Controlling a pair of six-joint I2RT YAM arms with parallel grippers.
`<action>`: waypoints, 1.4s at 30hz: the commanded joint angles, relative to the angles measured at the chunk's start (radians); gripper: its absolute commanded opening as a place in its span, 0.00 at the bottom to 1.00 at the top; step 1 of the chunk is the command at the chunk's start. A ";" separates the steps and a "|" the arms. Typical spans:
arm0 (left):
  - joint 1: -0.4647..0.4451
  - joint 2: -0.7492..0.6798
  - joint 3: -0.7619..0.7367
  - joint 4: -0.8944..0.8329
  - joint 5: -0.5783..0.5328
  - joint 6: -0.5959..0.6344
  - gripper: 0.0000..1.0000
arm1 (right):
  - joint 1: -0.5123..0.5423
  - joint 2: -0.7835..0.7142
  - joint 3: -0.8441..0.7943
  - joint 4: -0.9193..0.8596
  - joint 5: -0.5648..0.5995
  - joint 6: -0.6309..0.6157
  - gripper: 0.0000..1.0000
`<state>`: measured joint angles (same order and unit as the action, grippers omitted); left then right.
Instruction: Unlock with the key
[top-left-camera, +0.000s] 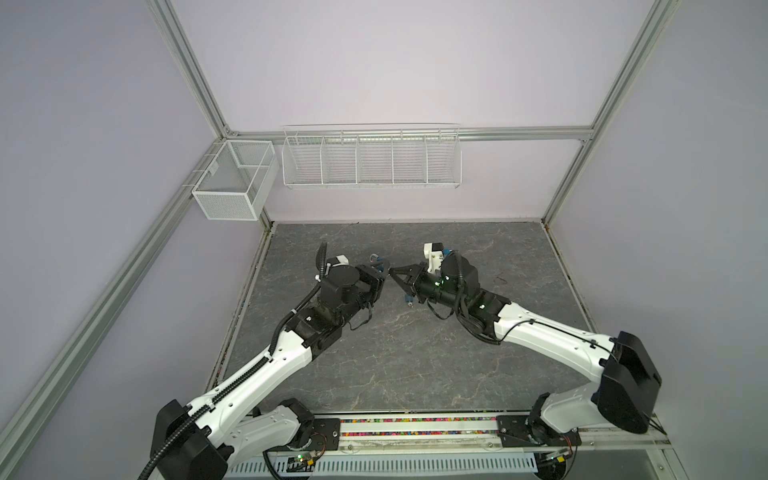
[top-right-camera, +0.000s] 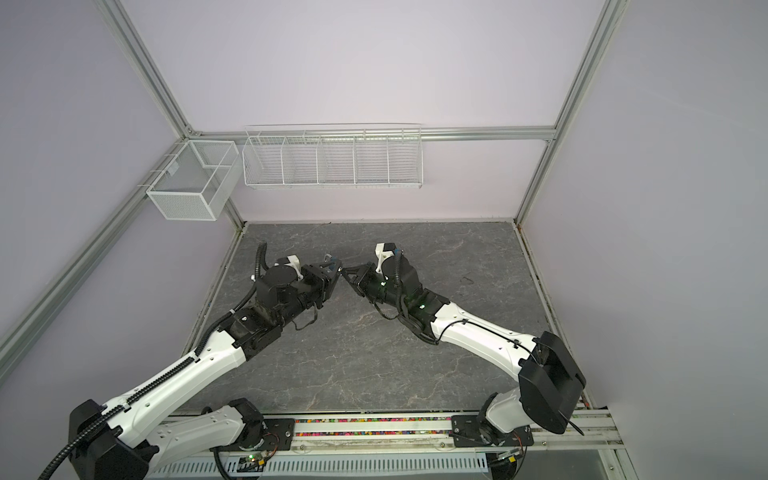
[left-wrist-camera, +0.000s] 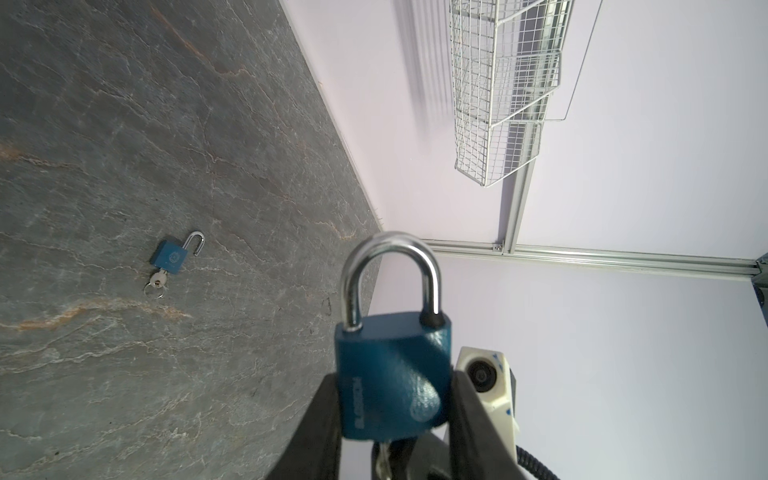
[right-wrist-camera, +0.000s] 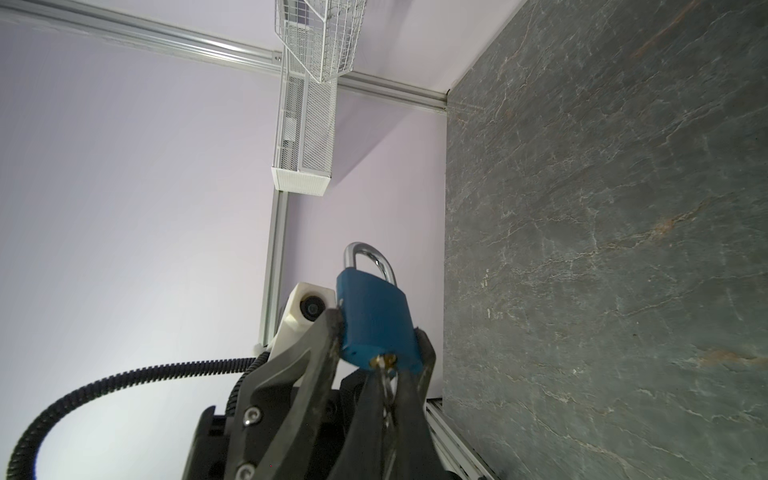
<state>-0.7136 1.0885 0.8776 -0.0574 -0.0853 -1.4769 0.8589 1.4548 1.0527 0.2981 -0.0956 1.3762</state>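
While the blue padlock (left-wrist-camera: 392, 374) hangs clear of the bench (left-wrist-camera: 124, 124), both legs of its silver shackle sit down in the body, and the key (right-wrist-camera: 384, 365) stands in the keyhole at the body's lower end. The left claw (left-wrist-camera: 392, 399) grips the padlock by its two narrow edges, its jaws part-way closed with the body filling the gap between them. The right claw (right-wrist-camera: 387, 374) is pinched tight on the key's head, with its tips just under the padlock's base. In both top views the two claws meet tip to tip over the middle of the bench, towards its far half, the left arm reaching in from the left and the right arm from the right. A second padlock (left-wrist-camera: 169, 257), also blue, lies flat on the bench near the right arm's wrist (top-left-camera: 408, 300), its shackle swung open and a second key (left-wrist-camera: 157, 283) with a ring in its base. On the back wall hangs a white wire rack (top-left-camera: 371, 158) with five compartments, and a white mesh basket (top-left-camera: 235, 178) hangs beside it in the left corner.
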 joint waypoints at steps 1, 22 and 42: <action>-0.008 0.025 -0.010 0.090 0.006 0.002 0.00 | 0.026 -0.039 -0.004 0.102 -0.055 0.132 0.06; 0.014 0.020 0.004 0.096 -0.025 0.055 0.00 | 0.031 -0.069 -0.077 0.146 -0.001 0.216 0.06; 0.029 -0.013 0.045 -0.005 -0.007 0.101 0.19 | 0.062 -0.168 -0.083 -0.045 0.173 -0.214 0.06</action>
<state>-0.7147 1.0924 0.8803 -0.0349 0.0055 -1.3968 0.9062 1.3510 0.9867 0.2592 0.0532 1.2270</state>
